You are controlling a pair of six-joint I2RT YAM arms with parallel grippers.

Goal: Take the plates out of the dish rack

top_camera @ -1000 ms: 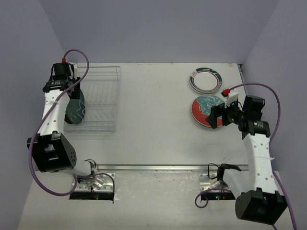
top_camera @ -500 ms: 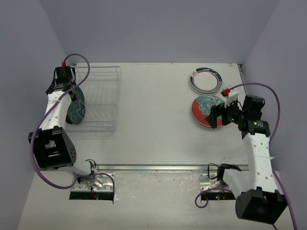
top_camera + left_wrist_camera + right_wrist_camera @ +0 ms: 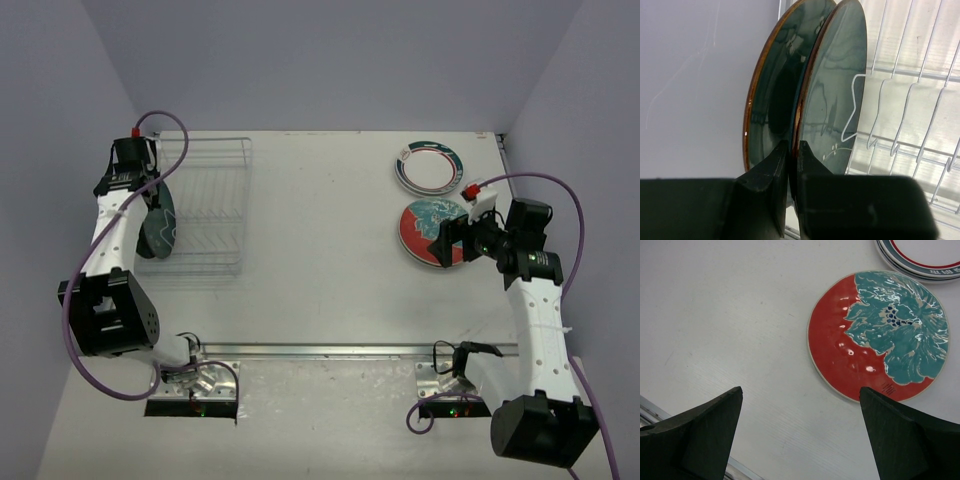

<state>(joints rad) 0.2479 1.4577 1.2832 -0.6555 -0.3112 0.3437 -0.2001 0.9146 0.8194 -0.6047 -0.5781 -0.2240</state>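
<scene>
Over on my left side of the table, toward the back corner, sits the dish rack. It's got two dark teal plates standing on edge in it, side by side and nearly touching. Across on the right, the red plate with the teal flower lies flat on the table, and the green-rimmed plate sits just behind it.

Grippers next. My left gripper is clamped shut on the rim of the teal plate, the one nearer the wire prongs. One finger is wedged into the thin gap next to the second teal plate. My right gripper hangs over the red plate, jaws wide, holding nothing.

What worries me:
- It's a skinny pinch on a glossy rim, so the plate could swivel or slide out once the rack stops carrying its weight.
- The neighbour's so close that my inner finger could drag it along or tip it over on the way up.
- The bottom edge could snag a prong, and that might yank the plate right out of my grip.
</scene>
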